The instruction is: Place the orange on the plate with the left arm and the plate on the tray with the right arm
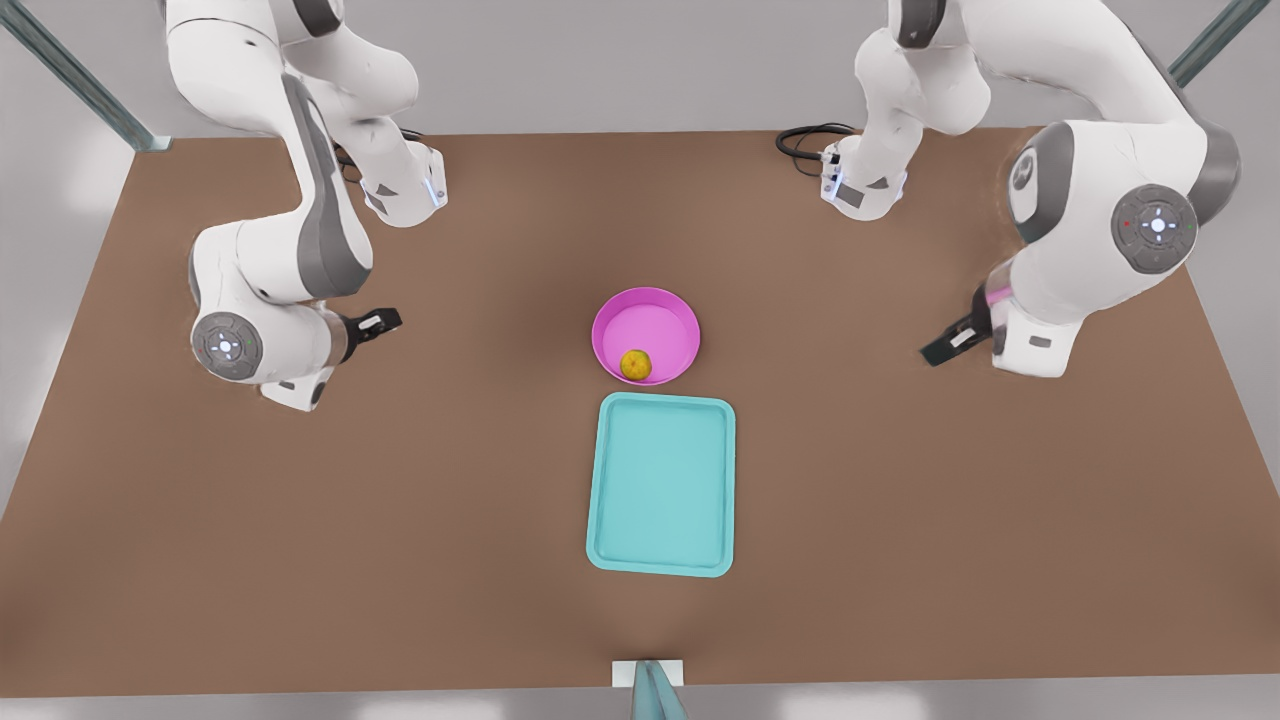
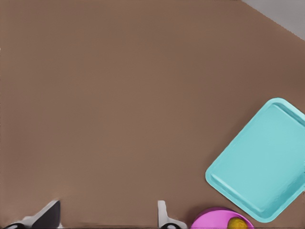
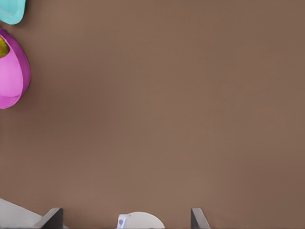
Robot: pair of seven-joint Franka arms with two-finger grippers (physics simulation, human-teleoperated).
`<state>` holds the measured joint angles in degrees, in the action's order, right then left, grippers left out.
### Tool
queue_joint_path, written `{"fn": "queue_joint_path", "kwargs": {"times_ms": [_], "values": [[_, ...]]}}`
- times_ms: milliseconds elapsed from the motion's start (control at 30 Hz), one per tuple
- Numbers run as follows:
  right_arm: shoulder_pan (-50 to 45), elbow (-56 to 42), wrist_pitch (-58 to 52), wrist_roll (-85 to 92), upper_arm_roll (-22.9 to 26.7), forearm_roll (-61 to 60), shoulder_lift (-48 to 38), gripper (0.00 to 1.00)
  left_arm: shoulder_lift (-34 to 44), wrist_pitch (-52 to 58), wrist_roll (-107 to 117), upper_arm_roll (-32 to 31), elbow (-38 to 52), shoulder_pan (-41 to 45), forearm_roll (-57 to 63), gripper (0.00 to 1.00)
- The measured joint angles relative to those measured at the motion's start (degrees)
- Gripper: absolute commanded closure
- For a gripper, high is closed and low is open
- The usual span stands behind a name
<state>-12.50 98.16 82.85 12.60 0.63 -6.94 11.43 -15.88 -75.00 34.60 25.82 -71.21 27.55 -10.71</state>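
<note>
The orange (image 1: 636,364) lies inside the pink plate (image 1: 650,320), against the rim nearest the tray. The plate rests on the table at the short end of the teal tray (image 1: 662,485), just off it. My left gripper (image 1: 943,350) hovers open over bare table at the front view's right, well away from the plate. Its wrist view shows the open gripper (image 2: 105,220), the tray (image 2: 262,162), the plate's rim (image 2: 208,221) and the orange (image 2: 237,223). My right gripper (image 1: 384,322) waits open at the front view's left; its wrist view shows the gripper (image 3: 125,219), the plate (image 3: 12,76), the orange's edge (image 3: 2,47) and a tray corner (image 3: 9,9).
The brown table (image 1: 300,520) spreads wide around the tray. A black cable (image 1: 808,140) loops at the back by an arm base. A small metal post (image 1: 650,685) stands at the table's front edge.
</note>
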Motion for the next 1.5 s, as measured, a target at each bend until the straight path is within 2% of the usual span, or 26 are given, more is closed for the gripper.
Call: {"fn": "queue_joint_path", "kwargs": {"times_ms": [33,67,100,167,233,367,600,1100,1133,1167,1200,1333,1467,1500], "values": [[-1.40,5.55,3.85,-0.89,-0.19,-1.90,-1.52,0.00,2.67,0.29,-1.27,-16.36,-1.58,-13.86,3.78,0.00],[-2.63,10.15,7.59,-1.80,-0.29,-3.89,-2.65,0.00,5.91,-0.29,-2.53,-24.33,-5.45,-20.71,6.68,0.00],[-3.39,13.95,11.16,-2.73,-0.34,-6.40,-3.28,0.00,7.01,-0.75,-3.73,-28.39,-7.23,-24.35,8.89,0.00],[-4.12,17.90,16.98,-4.64,-0.53,-10.93,-2.44,0.00,4.78,-0.79,-5.99,-31.45,-6.84,-26.74,11.78,0.00],[-5.56,18.10,21.21,-6.39,-0.59,-14.84,1.17,0.00,2.48,-0.81,-8.06,-32.60,-6.61,-27.41,12.93,0.00],[-11.91,16.59,29.22,-9.34,-0.79,-22.66,9.17,0.00,2.58,-0.41,-11.61,-33.23,-6.53,-27.40,11.51,0.00],[-21.86,12.48,37.34,-13.19,-1.11,-33.08,17.15,0.00,2.32,1.11,-16.17,-33.35,-6.59,-27.30,10.57,0.00],[-23.46,11.17,41.49,-17.54,-5.09,-36.50,24.49,0.00,2.54,1.89,-21.47,-33.39,-6.59,-27.20,10.50,0.00],[-23.68,10.93,41.57,-17.71,-5.14,-36.61,24.77,0.08,2.54,1.91,-21.68,-33.41,-6.60,-27.20,10.49,0.00],[-23.79,10.80,41.63,-17.83,-5.17,-36.74,24.96,0.30,2.54,1.92,-21.87,-33.43,-6.60,-27.17,10.49,0.00],[-23.84,10.74,41.69,-17.89,-5.18,-36.94,25.07,0.38,2.54,1.92,-22.06,-33.43,-6.60,-27.13,10.48,0.00],[-23.85,10.61,41.79,-18.04,-5.19,-37.33,25.17,0.58,2.47,1.92,-22.69,-33.44,-6.60,-27.10,10.48,0.00],[-23.80,10.41,41.75,-18.50,-5.19,-37.09,25.18,0.67,2.43,1.92,-23.21,-33.44,-6.60,-27.11,10.50,0.00],[-23.79,10.29,41.71,-18.60,-5.21,-37.07,25.18,0.74,2.48,1.92,-23.31,-33.44,-6.60,-27.11,10.50,0.00]]}}
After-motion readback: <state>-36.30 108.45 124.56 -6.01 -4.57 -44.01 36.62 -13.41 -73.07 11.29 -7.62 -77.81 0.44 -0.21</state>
